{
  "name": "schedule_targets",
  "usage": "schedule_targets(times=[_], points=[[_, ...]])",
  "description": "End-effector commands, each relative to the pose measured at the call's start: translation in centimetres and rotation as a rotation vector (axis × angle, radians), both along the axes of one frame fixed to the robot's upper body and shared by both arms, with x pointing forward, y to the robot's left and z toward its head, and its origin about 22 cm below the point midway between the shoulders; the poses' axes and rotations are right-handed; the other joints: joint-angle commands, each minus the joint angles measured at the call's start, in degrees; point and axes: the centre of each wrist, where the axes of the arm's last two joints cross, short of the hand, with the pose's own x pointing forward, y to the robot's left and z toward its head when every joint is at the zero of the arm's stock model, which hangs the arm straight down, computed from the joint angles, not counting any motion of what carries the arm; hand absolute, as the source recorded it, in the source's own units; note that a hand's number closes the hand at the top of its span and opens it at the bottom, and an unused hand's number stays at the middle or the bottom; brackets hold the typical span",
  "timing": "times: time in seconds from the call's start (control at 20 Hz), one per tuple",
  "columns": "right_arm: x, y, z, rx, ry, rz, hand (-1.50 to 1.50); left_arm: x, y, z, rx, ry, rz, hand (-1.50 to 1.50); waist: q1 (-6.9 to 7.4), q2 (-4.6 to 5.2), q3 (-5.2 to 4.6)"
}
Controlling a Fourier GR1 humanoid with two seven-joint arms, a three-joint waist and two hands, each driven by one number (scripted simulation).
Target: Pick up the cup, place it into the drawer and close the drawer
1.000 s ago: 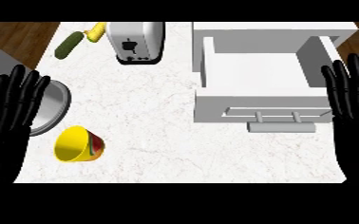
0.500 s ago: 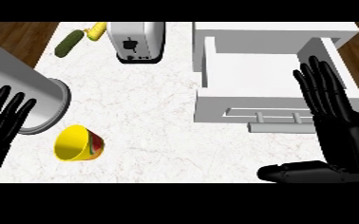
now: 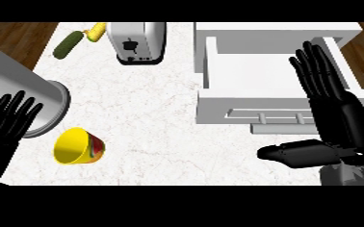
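Note:
A yellow cup (image 3: 78, 146) with a red patch on its side lies tipped over on the white marble counter at the lower left, mouth facing left. The white drawer (image 3: 266, 108) stands pulled open at the right, and nothing shows inside it. My right hand (image 3: 334, 113) hovers over the drawer's right side and front, fingers straight and pointing away, thumb stretched left below the drawer front. At the left edge my left hand (image 3: 16, 118) rests open, fingers up, just above and left of the cup.
A grey cylindrical pot (image 3: 32, 98) sits at the left edge beside my left hand. A silver toaster (image 3: 137, 42) stands at the back centre. A green cucumber (image 3: 68, 45) and a yellow corn cob (image 3: 95, 31) lie at the back left.
My right hand has come in from the right edge and now spreads over the drawer's right side. My left hand dropped lower at the left edge. The view shifted slightly.

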Motion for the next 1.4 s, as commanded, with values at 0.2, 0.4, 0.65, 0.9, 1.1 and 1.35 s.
schedule_targets(times=[0.2, 0.4, 0.65, 0.9, 1.1, 1.35], points=[[2.2, -1.3, 1.1, -0.002, -0.014, 0.007, -1.50, 0.7, 1.1, -6.2, 0.043, 0.090, 0.038, -1.50, -0.16, 0.01, -0.01], [1.5, -1.9, 1.1, -0.029, -0.019, 0.008, -1.50, 0.4, 3.4, -9.5, 0.067, 0.120, 0.074, -1.50, -0.51, 0.04, -0.05], [2.1, -2.7, 2.2, -0.014, -0.030, 0.000, -1.50, -0.1, 4.3, -12.9, 0.066, 0.141, 0.089, -1.50, -0.55, 0.05, -0.06], [3.4, -2.6, 2.4, -0.017, -0.017, -0.008, -1.50, 2.2, 5.7, -13.0, 0.085, 0.137, 0.104, -1.50, -0.50, 0.08, -0.05], [2.5, -1.8, 3.5, -0.006, -0.035, -0.014, -1.50, 1.2, 5.6, -15.3, 0.094, 0.149, 0.125, -1.50, -0.92, 0.17, -0.13], [4.0, -1.4, 2.4, 0.011, -0.023, -0.013, -1.50, -0.2, 2.8, -18.1, 0.093, 0.137, 0.114, -1.50, -0.54, 0.27, -0.14]])
